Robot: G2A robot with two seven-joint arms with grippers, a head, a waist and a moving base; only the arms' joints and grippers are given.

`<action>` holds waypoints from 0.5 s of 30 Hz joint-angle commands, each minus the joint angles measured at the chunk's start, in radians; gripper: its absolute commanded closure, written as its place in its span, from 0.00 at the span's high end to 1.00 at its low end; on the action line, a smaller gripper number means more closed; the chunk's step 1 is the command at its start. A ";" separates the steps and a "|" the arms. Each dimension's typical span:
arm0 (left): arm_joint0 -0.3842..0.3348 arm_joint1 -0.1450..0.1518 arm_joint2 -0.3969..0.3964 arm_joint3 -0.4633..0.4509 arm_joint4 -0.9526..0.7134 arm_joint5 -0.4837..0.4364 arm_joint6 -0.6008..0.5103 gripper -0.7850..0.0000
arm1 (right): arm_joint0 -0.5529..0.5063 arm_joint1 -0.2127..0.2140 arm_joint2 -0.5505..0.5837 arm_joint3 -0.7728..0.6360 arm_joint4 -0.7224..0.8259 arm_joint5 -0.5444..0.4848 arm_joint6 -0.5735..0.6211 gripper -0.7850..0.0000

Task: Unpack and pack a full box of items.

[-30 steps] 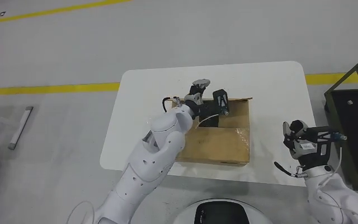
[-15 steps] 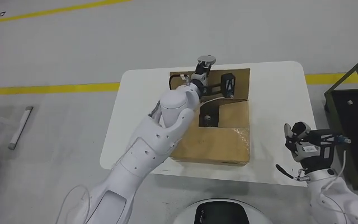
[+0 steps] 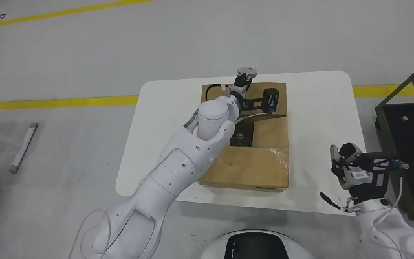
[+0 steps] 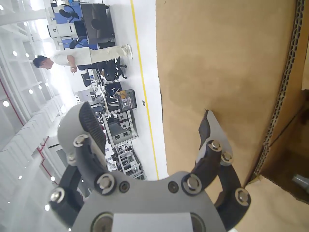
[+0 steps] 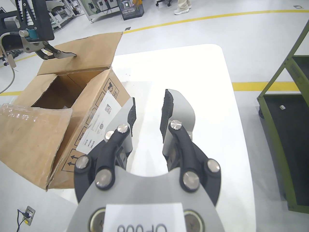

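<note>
A brown cardboard box (image 3: 255, 165) stands open in the middle of the white table (image 3: 323, 103). Its far flap (image 3: 259, 87) is folded back away from the opening. My left gripper (image 3: 249, 84) hangs open over that flap. One of its fingers (image 4: 210, 131) rests against the flap's cardboard (image 4: 217, 49), and the other is out in the air. A dark item (image 3: 240, 138) lies inside the box. My right gripper (image 5: 149, 107) is open with nothing in it, above the table's near right corner (image 3: 343, 155), apart from the box (image 5: 79, 102).
The box's near flap (image 5: 29, 126), with tape on it, lies half over the opening. A white label (image 5: 101, 119) is on the box's right side. A green cart (image 3: 394, 129) stands off the table's right edge. Bare table surface lies right of the box.
My left gripper has pushed the far flap up and back, away from the opening, which uncovers the box's inside. My right gripper has drifted slightly toward the near right.
</note>
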 commanded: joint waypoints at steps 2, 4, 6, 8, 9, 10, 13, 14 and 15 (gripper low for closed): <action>-0.005 -0.007 -0.002 0.016 0.002 0.002 0.002 1.00 | 0.000 0.000 0.000 0.000 -0.002 -0.002 0.001 0.35; -0.008 -0.010 -0.006 0.023 0.004 0.000 0.005 1.00 | 0.002 -0.001 -0.002 0.000 0.000 -0.003 0.001 0.36; -0.008 -0.013 -0.015 0.023 -0.001 0.004 0.008 1.00 | 0.004 -0.001 -0.004 0.001 0.001 -0.004 0.003 0.37; -0.004 -0.014 -0.036 0.016 -0.026 0.012 0.006 1.00 | 0.007 -0.001 -0.004 0.001 0.002 -0.003 0.005 0.38; 0.000 -0.013 -0.052 0.009 -0.046 0.018 0.002 1.00 | 0.008 -0.001 -0.003 0.001 0.002 -0.003 0.005 0.38; 0.004 -0.013 -0.065 0.001 -0.058 0.019 -0.004 1.00 | 0.010 -0.002 -0.001 0.002 0.004 -0.002 0.004 0.38; 0.020 -0.005 -0.119 -0.044 -0.097 0.025 -0.018 1.00 | 0.015 -0.003 0.010 0.005 0.025 0.005 -0.005 0.38; 0.031 0.000 -0.140 -0.063 -0.110 0.019 -0.026 1.00 | 0.017 -0.003 0.014 0.006 0.038 0.008 -0.008 0.38; 0.045 0.005 -0.167 -0.085 -0.132 0.018 -0.032 1.00 | 0.020 -0.004 0.019 0.006 0.052 0.008 -0.013 0.39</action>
